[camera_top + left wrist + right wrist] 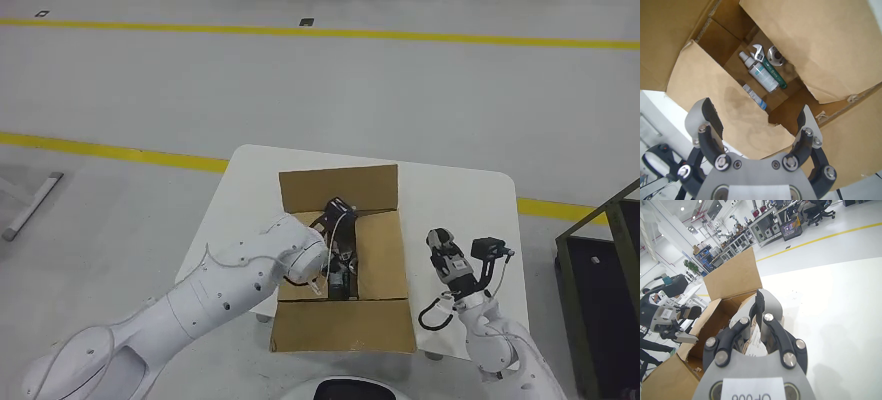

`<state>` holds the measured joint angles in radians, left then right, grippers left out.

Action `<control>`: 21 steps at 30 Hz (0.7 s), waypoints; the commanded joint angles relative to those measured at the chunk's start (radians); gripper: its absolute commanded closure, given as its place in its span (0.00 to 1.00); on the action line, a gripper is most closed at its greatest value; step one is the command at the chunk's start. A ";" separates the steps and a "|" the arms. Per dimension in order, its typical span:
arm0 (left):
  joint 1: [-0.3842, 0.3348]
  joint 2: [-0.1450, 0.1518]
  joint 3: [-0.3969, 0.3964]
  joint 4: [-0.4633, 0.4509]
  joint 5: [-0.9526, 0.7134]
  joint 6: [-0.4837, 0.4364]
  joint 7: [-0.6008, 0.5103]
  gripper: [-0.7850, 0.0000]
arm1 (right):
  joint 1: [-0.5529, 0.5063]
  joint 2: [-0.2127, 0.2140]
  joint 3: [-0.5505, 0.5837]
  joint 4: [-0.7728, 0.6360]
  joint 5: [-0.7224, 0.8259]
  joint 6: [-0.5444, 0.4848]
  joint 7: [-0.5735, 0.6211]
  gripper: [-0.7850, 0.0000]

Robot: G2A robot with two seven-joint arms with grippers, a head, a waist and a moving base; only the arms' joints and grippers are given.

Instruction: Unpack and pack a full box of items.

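The box (345,325) sits at the desk's (470,200) near edge, flaps open. The left gripper (756,110) hangs released above it; its wrist camera catches a wrench (770,68), bottle (761,73), flange (775,56) and tube (754,96) inside. The right gripper (759,306), clenched empty, is beside the box.

White table (470,195), rounded corners; open cardboard box (340,325) sits on it near middle, flaps spread.
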<state>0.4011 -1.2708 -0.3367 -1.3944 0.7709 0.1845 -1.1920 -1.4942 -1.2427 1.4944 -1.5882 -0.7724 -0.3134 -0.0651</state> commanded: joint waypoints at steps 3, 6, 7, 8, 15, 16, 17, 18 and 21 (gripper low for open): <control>-0.022 -0.035 0.037 0.033 0.072 0.027 -0.071 0.00 | 0.002 0.000 0.005 -0.002 0.023 -0.004 0.007 1.00; -0.026 -0.060 0.052 0.065 0.080 0.014 -0.102 0.00 | 0.002 -0.002 0.006 0.000 0.062 -0.001 0.017 1.00; -0.026 -0.068 0.054 0.078 0.078 0.008 -0.104 0.00 | 0.003 -0.002 0.008 -0.001 0.077 0.000 0.022 1.00; -0.026 -0.076 0.053 0.090 0.077 0.009 -0.102 0.00 | 0.004 -0.002 0.010 -0.001 0.084 0.000 0.028 1.00; -0.017 -0.115 0.035 0.172 0.050 -0.007 -0.091 0.00 | 0.002 -0.001 0.021 -0.003 0.099 0.004 0.044 1.00; -0.017 -0.119 0.033 0.187 0.051 -0.014 -0.085 0.00 | 0.003 -0.001 0.022 -0.004 0.099 0.006 0.045 1.00; -0.017 -0.123 0.031 0.201 0.059 -0.013 -0.077 0.00 | 0.003 -0.001 0.021 -0.006 0.098 0.008 0.046 1.00; -0.015 -0.127 0.030 0.212 0.062 -0.018 -0.074 0.00 | 0.004 -0.001 0.021 -0.008 0.098 0.009 0.046 1.00; -0.016 -0.137 0.030 0.243 0.089 -0.022 -0.072 0.00 | 0.004 -0.002 0.018 -0.012 0.094 0.011 0.047 1.00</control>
<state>0.3847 -1.4051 -0.3075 -1.1596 0.8510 0.1633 -1.2628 -1.4903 -1.2441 1.5133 -1.5993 -0.6772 -0.3029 -0.0181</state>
